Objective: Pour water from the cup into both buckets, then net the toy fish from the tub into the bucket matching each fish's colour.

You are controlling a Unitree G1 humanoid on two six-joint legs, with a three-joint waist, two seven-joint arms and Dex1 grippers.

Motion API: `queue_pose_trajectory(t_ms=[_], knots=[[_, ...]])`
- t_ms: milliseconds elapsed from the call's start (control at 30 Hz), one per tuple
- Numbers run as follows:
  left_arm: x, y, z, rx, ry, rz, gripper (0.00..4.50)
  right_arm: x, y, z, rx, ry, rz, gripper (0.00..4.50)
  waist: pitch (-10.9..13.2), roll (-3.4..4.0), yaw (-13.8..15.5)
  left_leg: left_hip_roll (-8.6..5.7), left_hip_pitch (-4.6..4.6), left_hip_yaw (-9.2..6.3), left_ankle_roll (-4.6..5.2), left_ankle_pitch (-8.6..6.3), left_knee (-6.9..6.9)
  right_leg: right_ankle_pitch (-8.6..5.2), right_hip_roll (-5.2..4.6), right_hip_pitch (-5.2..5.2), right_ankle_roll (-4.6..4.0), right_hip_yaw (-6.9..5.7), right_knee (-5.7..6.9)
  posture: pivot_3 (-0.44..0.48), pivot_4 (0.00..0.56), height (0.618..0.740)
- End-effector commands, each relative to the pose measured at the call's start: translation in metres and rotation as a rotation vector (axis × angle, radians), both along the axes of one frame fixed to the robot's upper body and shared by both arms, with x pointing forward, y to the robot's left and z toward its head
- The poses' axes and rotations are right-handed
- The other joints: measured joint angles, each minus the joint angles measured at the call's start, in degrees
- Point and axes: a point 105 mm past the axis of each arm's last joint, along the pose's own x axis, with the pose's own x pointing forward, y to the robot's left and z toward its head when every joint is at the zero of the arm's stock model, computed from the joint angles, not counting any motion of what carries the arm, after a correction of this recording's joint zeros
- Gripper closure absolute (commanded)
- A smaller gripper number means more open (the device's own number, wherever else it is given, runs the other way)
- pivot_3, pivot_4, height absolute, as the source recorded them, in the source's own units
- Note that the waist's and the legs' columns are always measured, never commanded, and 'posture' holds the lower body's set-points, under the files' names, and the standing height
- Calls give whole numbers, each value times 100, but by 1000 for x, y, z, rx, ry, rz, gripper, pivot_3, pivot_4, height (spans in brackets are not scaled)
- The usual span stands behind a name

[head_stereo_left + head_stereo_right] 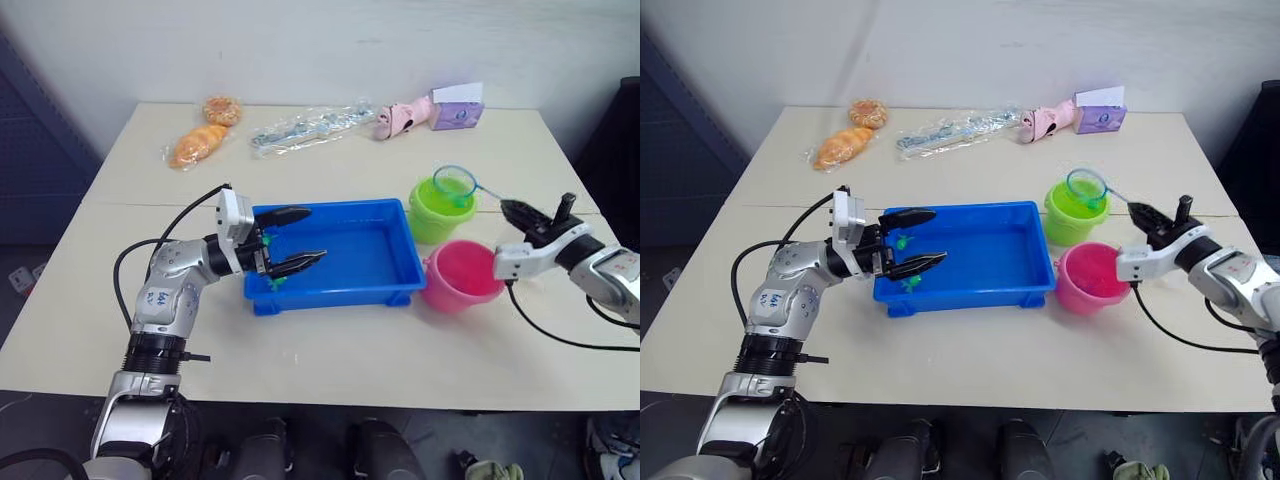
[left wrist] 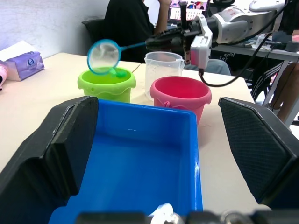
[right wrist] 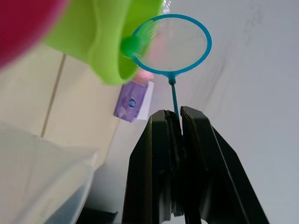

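Right gripper [image 3: 176,116] pinching the net [image 1: 454,183] handle, hoop ahead over green bucket [image 1: 437,209]; left gripper [image 1: 297,240] spread above tub [image 1: 395,255].

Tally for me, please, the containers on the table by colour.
Blue: 1, the tub
Lime green: 1, a bucket
Pink: 1, a bucket
Clear: 1, the cup
Total: 4

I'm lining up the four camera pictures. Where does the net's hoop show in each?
Left eye: net hoop over the green bucket.
Right eye: hoop over the same bucket.
Left wrist: hoop above the bucket's rim.
Right wrist: hoop beside the bucket's rim.
Shared landmark: the green bucket.
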Motion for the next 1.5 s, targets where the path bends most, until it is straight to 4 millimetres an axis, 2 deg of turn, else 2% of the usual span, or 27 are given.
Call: queue_pose_trajectory(t_ms=[33,200,300,367,433,500,567,633,733,800,900,1000,1133,1333,1500], knots=[[-4,0,11,-12,-51,-5,71,-2,-9,27,13,-85,-27,4500,0,0,14,1,0,-1,-1,1,-1,0,1,0,0,-1,1,0,150,740],[-6,-2,9,-15,-47,-8,71,-4,-5,11,18,-33,-6,4500,0,0,20,0,-1,0,-1,1,0,0,-1,0,0,0,0,0,150,740],[-5,-1,10,-17,-46,-3,71,-5,-5,24,125,-59,-4,4500,0,0,24,-1,-1,0,-1,1,0,0,-2,0,0,0,0,0,150,740],[-7,3,9,-8,-49,1,71,-10,3,40,259,-65,49,4500,0,0,22,-1,-2,1,-1,1,1,0,-1,0,0,0,0,0,150,740],[-8,10,10,9,-53,6,71,-16,16,47,406,8,120,4500,0,0,-1,0,-1,2,-1,1,-2,0,0,0,0,1,1,0,150,740],[-10,21,12,17,-58,12,71,-22,40,48,574,160,213,4500,0,0,-18,7,0,1,-1,1,-2,0,8,0,0,-1,-1,0,150,740],[-11,33,15,28,-57,27,71,-33,67,36,760,413,299,4500,0,-1,-17,19,2,1,-1,0,-1,0,19,2,0,0,-1,0,150,740],[-13,46,15,48,-53,43,71,-48,91,26,853,627,370,4500,0,-1,18,24,2,-10,-1,1,1,0,21,6,0,-7,0,0,150,740],[-15,71,16,83,-42,80,71,-63,121,8,831,884,384,4500,0,0,22,23,2,-16,5,-3,3,1,12,12,-1,-10,-1,0,150,740],[-18,89,9,146,-32,112,71,-66,136,-1,825,995,368,4500,0,-1,22,15,1,-17,11,-7,5,1,0,12,-1,-11,-4,0,150,740],[-20,116,1,219,13,173,71,-63,155,-9,769,1054,354,4500,0,-1,9,12,2,-21,18,-11,6,1,-6,13,-2,-11,-10,0,150,740],[-23,132,-2,256,39,194,71,-56,165,-18,738,1065,330,4500,0,-1,12,12,0,-22,16,-12,0,1,-7,4,-3,-11,-9,0,150,740],[-27,137,-4,322,42,174,71,-43,176,-29,643,1060,305,4500,0,-1,23,2,-10,-22,16,-13,0,1,-14,-8,-3,-11,-5,0,150,740],[-33,132,-8,364,40,142,71,-31,194,-50,517,1111,261,4500,0,-2,5,0,-11,-17,20,-16,1,1,-16,-13,-3,-10,1,0,150,740],[-32,132,-7,367,42,151,71,-21,219,-57,521,1167,266,4500,0,-2,-41,4,-10,-7,15,-13,1,1,-14,-22,-3,-11,12,0,150,740]])
